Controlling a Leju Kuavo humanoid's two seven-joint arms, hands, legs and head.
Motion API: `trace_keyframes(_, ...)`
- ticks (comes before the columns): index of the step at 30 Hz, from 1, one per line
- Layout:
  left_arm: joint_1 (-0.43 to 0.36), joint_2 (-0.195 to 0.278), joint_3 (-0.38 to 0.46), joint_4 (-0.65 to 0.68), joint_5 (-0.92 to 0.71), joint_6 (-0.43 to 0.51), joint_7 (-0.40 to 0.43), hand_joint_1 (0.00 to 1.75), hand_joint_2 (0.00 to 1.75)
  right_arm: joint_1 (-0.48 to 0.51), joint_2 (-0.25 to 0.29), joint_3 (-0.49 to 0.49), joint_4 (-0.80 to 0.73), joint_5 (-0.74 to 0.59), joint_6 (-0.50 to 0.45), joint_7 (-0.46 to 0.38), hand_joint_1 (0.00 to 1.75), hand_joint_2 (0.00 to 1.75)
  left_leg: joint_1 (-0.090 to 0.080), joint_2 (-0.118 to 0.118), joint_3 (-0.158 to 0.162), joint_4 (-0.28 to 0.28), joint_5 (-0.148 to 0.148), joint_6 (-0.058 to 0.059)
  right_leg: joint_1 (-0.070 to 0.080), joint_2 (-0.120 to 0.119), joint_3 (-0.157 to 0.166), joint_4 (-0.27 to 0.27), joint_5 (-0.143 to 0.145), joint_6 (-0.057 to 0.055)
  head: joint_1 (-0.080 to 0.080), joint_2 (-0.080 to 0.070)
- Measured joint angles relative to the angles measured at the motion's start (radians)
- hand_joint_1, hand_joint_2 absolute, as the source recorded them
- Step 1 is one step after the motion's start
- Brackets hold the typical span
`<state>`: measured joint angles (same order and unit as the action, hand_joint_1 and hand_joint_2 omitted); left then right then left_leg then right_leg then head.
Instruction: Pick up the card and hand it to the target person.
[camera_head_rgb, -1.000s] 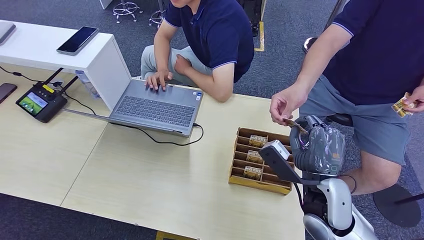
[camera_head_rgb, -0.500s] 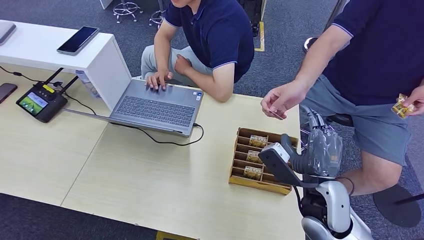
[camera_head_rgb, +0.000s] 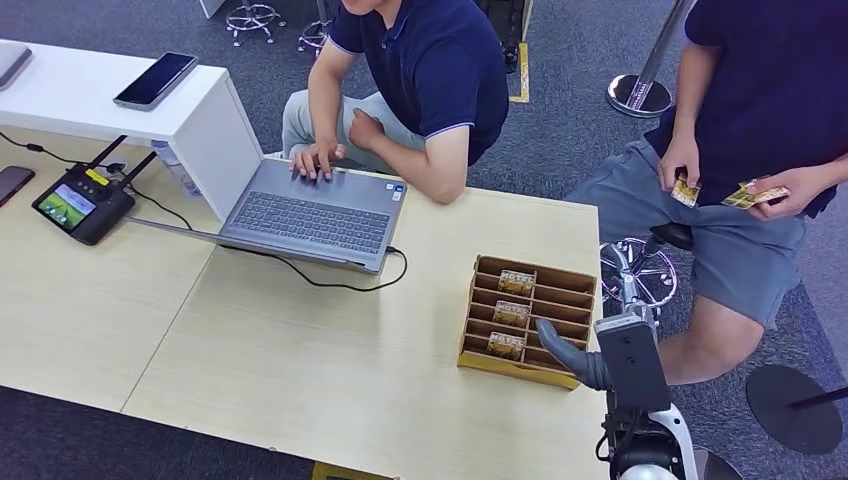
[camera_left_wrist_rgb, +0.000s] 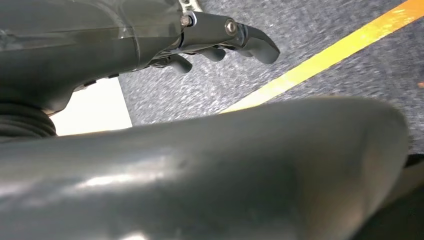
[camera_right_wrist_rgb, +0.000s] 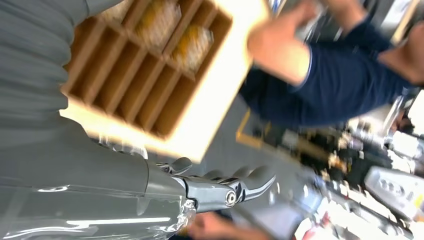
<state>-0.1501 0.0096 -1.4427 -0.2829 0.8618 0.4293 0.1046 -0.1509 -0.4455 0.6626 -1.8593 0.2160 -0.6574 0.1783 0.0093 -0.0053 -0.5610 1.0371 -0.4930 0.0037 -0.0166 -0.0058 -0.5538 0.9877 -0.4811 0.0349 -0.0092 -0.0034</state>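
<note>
A wooden slotted box (camera_head_rgb: 575, 283) sits at the table's right edge with three gold-patterned cards (camera_head_rgb: 510, 313) in its left slots. My right hand (camera_head_rgb: 566, 357) hangs low at the box's near right corner, its fingers (camera_right_wrist_rgb: 226, 192) stretched out and holding nothing, with the box (camera_right_wrist_rgb: 150, 75) beside them. The person on the right (camera_head_rgb: 760, 90) holds one card (camera_head_rgb: 685, 190) in one hand and a few more cards (camera_head_rgb: 755, 195) in the other, over the lap. My left hand (camera_left_wrist_rgb: 225, 42) hangs over grey carpet with loosely extended fingers, gripping nothing.
A second person (camera_head_rgb: 430, 60) sits typing at a laptop (camera_head_rgb: 310, 215), whose cable (camera_head_rgb: 335, 283) runs across the table. At the left stand a white riser (camera_head_rgb: 215, 135) with a phone (camera_head_rgb: 155, 80) and a black controller (camera_head_rgb: 80, 205). A chair base (camera_head_rgb: 640, 270) lies off the table's right edge.
The person on the right took the card from my raised right hand and drew it back to the lap. My right hand then dropped down beside the box, holding nothing.
</note>
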Motion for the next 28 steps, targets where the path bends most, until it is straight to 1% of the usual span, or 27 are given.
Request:
trace_keyframes(2, 0.002, 0.002, 0.001, 0.001, 0.006, 0.002, -0.002, 0.00, 0.00, 0.042, -0.001, -0.014, -0.011, -0.131, 0.035, -0.081, 0.00, 1.75, 0.000, 0.000, 0.000, 0.000, 0.000, 0.000, 0.000, 0.000, 0.000, 0.000, 0.000, 0.000, 0.000, 0.000)
trace_keyframes(5, 0.004, 0.004, 0.003, 0.001, 0.016, 0.006, -0.006, 0.00, 0.00, 0.100, -0.009, -0.036, -0.028, -0.276, 0.076, -0.167, 0.00, 1.75, 0.000, 0.000, 0.000, 0.000, 0.000, 0.000, 0.000, 0.000, 0.000, 0.000, 0.000, 0.000, 0.000, 0.000)
trace_keyframes(10, 0.007, 0.010, 0.004, 0.002, 0.023, 0.012, -0.011, 0.00, 0.00, 0.171, -0.031, -0.068, -0.055, -0.387, 0.095, -0.235, 0.00, 1.75, 0.000, 0.000, 0.000, 0.000, 0.000, 0.000, 0.000, 0.001, 0.000, 0.000, 0.000, 0.000, 0.000, 0.000)
trace_keyframes(17, 0.009, 0.012, 0.014, 0.002, 0.024, 0.017, -0.023, 0.00, 0.00, 0.217, -0.047, -0.084, -0.062, -0.427, 0.105, -0.254, 0.00, 1.75, 0.000, 0.000, 0.000, 0.000, 0.000, 0.000, 0.000, 0.001, 0.000, 0.000, 0.000, 0.000, 0.000, 0.000)
trace_keyframes(28, 0.009, 0.020, 0.027, 0.002, 0.023, 0.017, -0.015, 0.00, 0.00, 0.225, -0.056, -0.081, -0.061, -0.428, 0.125, -0.233, 0.00, 1.75, 0.000, 0.000, 0.000, 0.000, 0.000, 0.000, 0.000, 0.001, 0.000, 0.000, 0.000, 0.000, 0.000, 0.000)
